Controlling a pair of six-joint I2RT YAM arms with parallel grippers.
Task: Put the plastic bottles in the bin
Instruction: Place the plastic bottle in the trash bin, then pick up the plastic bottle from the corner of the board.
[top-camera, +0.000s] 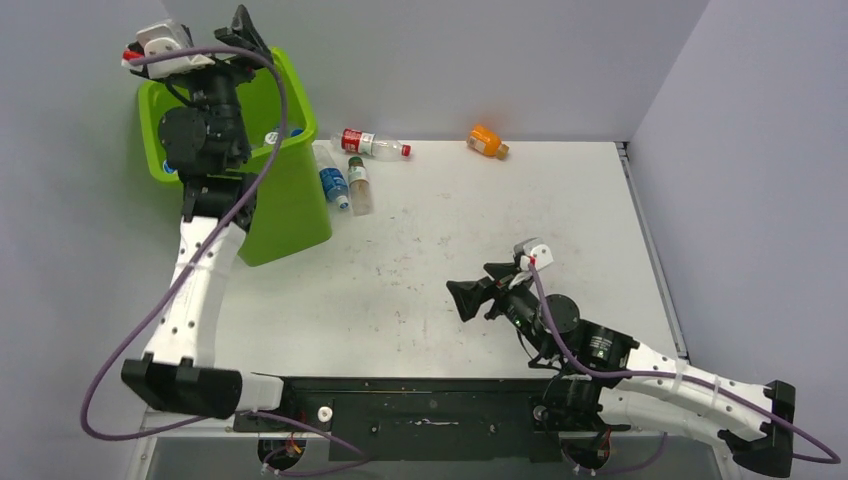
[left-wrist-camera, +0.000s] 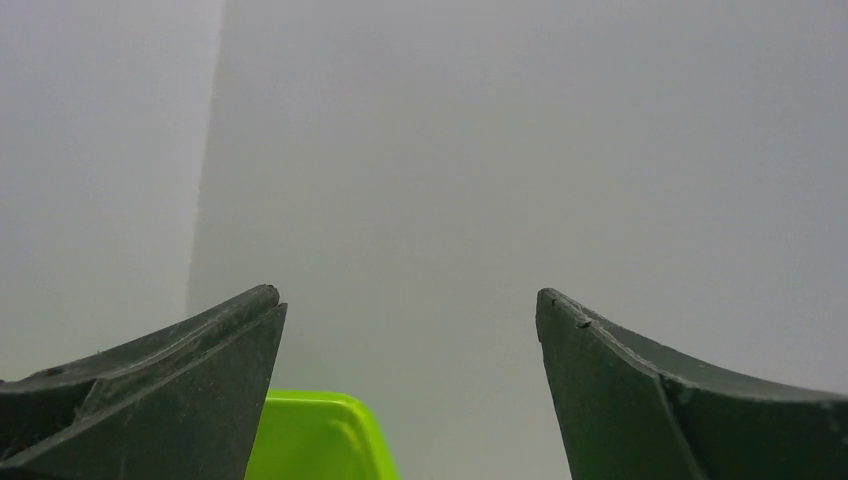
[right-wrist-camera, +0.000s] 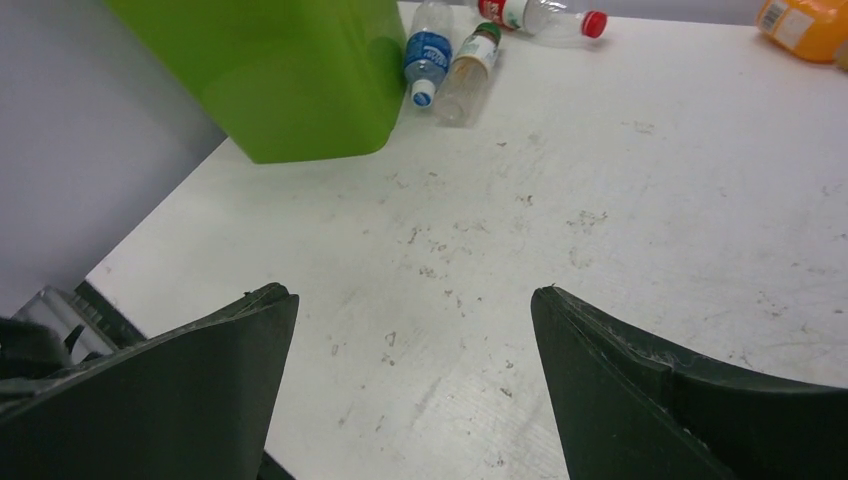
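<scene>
Looking down on a scuffed white table (top-camera: 450, 230) with the tall lime-green bin (top-camera: 290, 205) standing at its far left corner. Glimpsing inside the bin, past the left arm, a few blue caps and labels (top-camera: 278, 135), taken to be bottles already dropped in; unable to count them. Counting four plastic bottles lying on their sides on the table and not yet binned: a blue-labelled one (top-camera: 333, 186) and a clear one with a green cap (top-camera: 358, 185) side by side, just beside the bin's right wall; a red-labelled, red-capped one (top-camera: 372, 144) just behind those, near the back wall; an orange one (top-camera: 487, 141) well apart to the right, also at the far edge. Judging the task partly done, with those four to go. Finding the left pincer (left-wrist-camera: 408, 295) spread wide and empty, raised above the bin's rim and facing bare grey wall. Finding the right pincer (right-wrist-camera: 412, 292) also wide open and empty, hanging low over the bare middle of the table, aimed toward the bin and the pair of bottles. Noting the bin as glossy, rectangular, rolled at the rim, narrowing downward, upright, far bigger than any bottle.
</scene>
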